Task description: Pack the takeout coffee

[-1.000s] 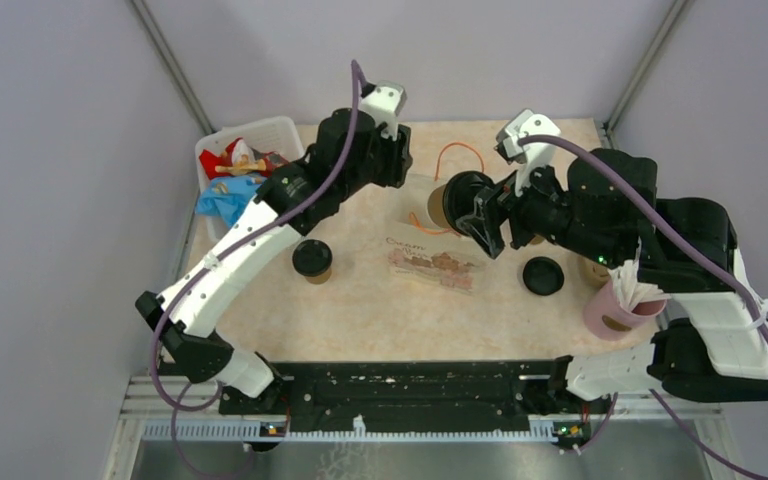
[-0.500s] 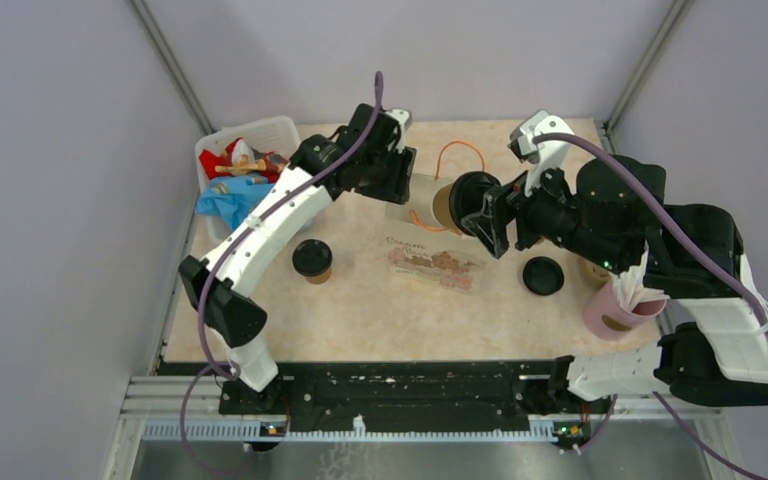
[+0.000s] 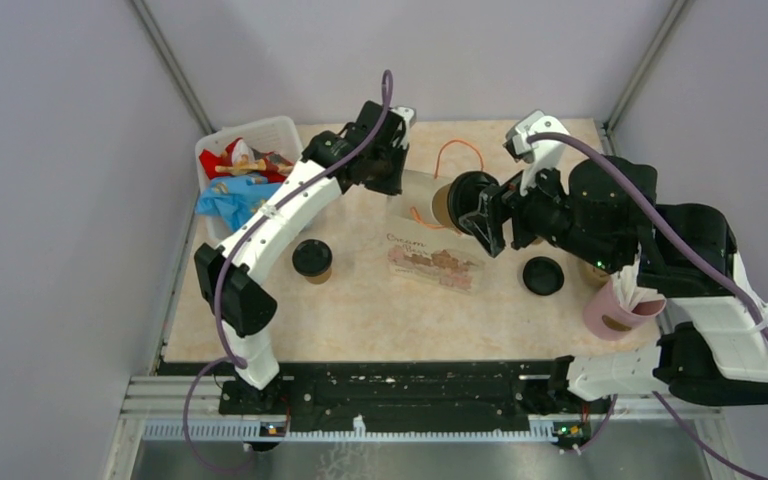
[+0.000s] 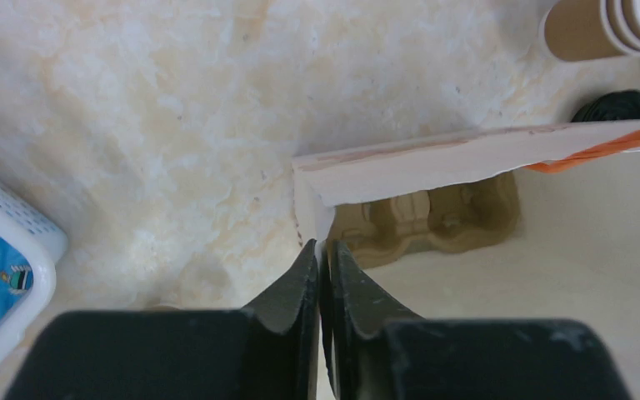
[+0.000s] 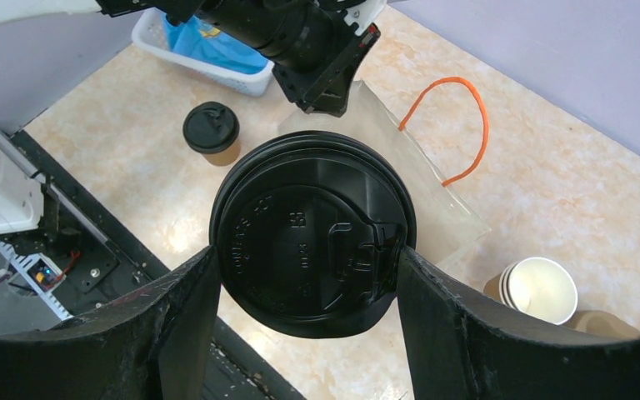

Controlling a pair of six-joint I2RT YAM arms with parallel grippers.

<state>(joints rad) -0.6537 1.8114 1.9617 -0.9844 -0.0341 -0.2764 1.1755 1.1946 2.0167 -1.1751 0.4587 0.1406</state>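
Observation:
My right gripper [image 3: 475,212] is shut on a brown paper cup with a black lid [image 5: 312,225]. It holds the cup tilted on its side, off the table, at the mouth of a white bag [image 3: 428,250] with an orange handle [image 5: 458,108]. My left gripper [image 3: 392,186] is shut on the bag's rim [image 4: 400,160], its jaws pinching the corner. The brown pulp cup tray [image 4: 433,218] lies inside the bag. The second lidded cup [image 3: 312,259] stands on the table left of the bag and also shows in the right wrist view [image 5: 211,133].
A loose black lid [image 3: 543,275] lies right of the bag. A stack of open paper cups [image 5: 537,287] and a pink cup of white sticks [image 3: 615,310] stand at the right. A white basket [image 3: 222,135] of packets sits at the back left.
My left arm has come down and settled on the bag's rim. My right gripper with the lidded cup has barely shifted.

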